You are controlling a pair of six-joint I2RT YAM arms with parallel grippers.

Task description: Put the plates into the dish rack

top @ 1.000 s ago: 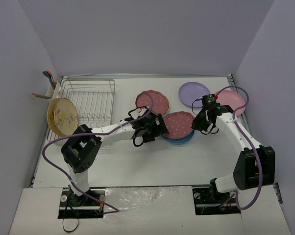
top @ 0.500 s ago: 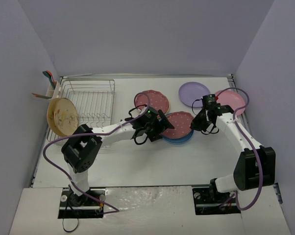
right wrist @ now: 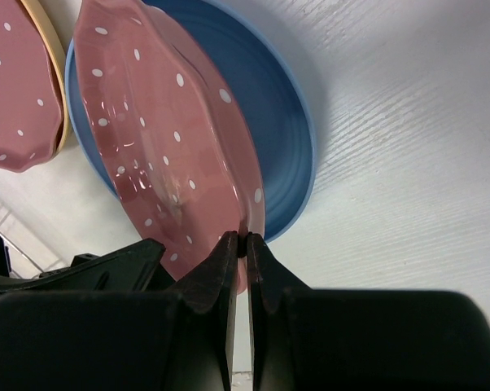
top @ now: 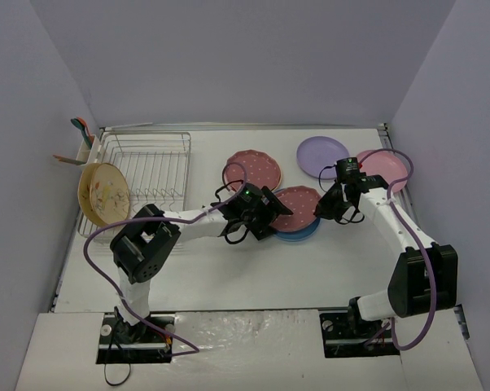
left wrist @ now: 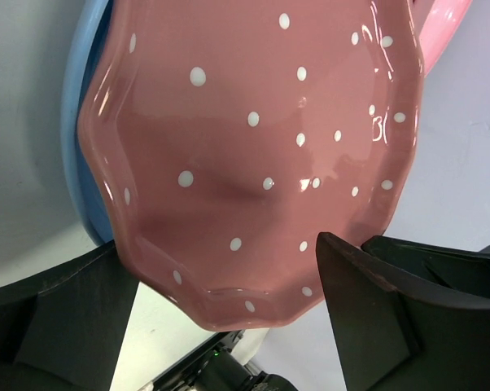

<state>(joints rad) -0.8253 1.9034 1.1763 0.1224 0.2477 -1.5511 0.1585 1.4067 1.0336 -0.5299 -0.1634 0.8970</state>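
On the white table (top: 229, 269), mid-frame, the speckled plate (left wrist: 253, 138) was propped off the blue plate (right wrist: 269, 122) by the closed-up right gripper (right wrist: 245, 236); the left gripper (left wrist: 219, 240), spread wide and empty round its rim, should be clamped deep.

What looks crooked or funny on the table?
The speckled pink plate is tipped up off the blue plate beneath it, its rim pinched in the shut right gripper. The open left gripper straddles its opposite edge. It looks held, not fallen.
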